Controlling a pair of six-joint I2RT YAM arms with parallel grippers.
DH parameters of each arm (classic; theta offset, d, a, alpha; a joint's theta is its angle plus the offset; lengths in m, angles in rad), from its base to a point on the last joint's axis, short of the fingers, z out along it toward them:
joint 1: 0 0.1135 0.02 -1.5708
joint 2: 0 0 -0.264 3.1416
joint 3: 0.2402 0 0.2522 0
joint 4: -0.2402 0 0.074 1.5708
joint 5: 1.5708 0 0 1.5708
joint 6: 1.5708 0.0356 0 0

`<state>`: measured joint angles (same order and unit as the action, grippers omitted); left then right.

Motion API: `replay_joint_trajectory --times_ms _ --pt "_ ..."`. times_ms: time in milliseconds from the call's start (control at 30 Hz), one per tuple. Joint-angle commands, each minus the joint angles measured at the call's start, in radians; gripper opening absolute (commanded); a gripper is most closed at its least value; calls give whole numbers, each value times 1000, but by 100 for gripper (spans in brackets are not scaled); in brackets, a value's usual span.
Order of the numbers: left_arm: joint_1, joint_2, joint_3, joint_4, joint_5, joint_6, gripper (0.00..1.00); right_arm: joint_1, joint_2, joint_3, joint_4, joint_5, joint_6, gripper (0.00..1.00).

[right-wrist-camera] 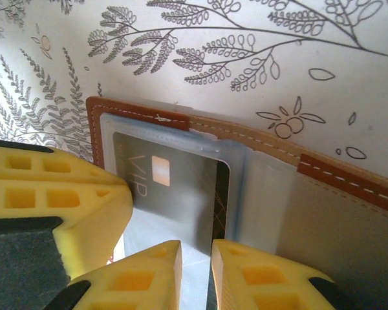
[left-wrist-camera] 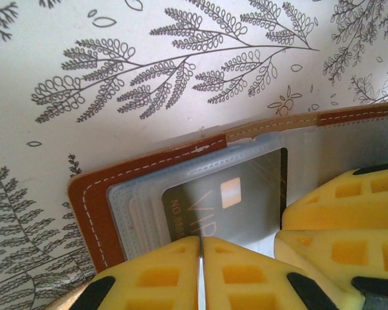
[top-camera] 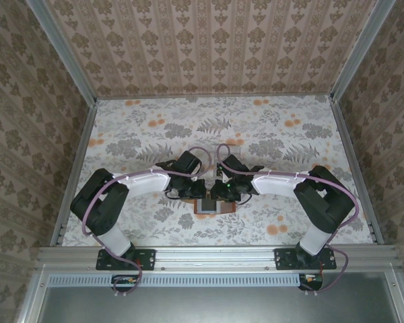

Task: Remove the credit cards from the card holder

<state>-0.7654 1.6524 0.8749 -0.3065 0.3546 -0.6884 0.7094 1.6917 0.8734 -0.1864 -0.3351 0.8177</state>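
Near centre of tabletop [top-camera: 155, 128] | card holder [top-camera: 213, 206] lies open, dark credit card [left-wrist-camera: 246, 200] tucked inside | I read left gripper [left-wrist-camera: 200, 271] clenched at the card's edge | right gripper [right-wrist-camera: 195, 274] slightly parted over holder

Brown card holder [left-wrist-camera: 89, 205] (white-stitched)

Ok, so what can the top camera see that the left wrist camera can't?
The top camera takes in the whole left arm and right arm, their bases and the patterned walls. The left wrist camera gets close enough for the gold chip and VIP lettering on the dark card, plus the white stitching along the leather edge. Both see the brown card holder lying open on the leafy table, with the left hand and right hand at it.
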Motion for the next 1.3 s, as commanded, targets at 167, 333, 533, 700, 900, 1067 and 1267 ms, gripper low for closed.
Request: replay_joint_trajectory --times_ms 167,333,533,700,900,1067,1267 --pt "-2 4 5 -58 -23 12 11 -8 -38 5 -106 58 -22 22" --pt "-3 -2 17 -68 -23 12 11 -7 -70 9 -108 53 -26 22" --pt "-11 -37 49 -109 -28 19 12 -20 -59 8 -99 25 -45 23" --pt "-24 -44 45 -117 -24 7 12 -36 -37 1 -78 -11 -58 23" --pt "-32 -14 18 -87 -11 -6 12 -45 -1 2 -61 -32 -68 23" --pt "-33 11 4 -82 -16 -8 12 -47 25 -14 -14 -72 -59 24" --pt "-34 38 -1 -104 -32 6 12 -48 -10 -45 49 -106 -24 23"
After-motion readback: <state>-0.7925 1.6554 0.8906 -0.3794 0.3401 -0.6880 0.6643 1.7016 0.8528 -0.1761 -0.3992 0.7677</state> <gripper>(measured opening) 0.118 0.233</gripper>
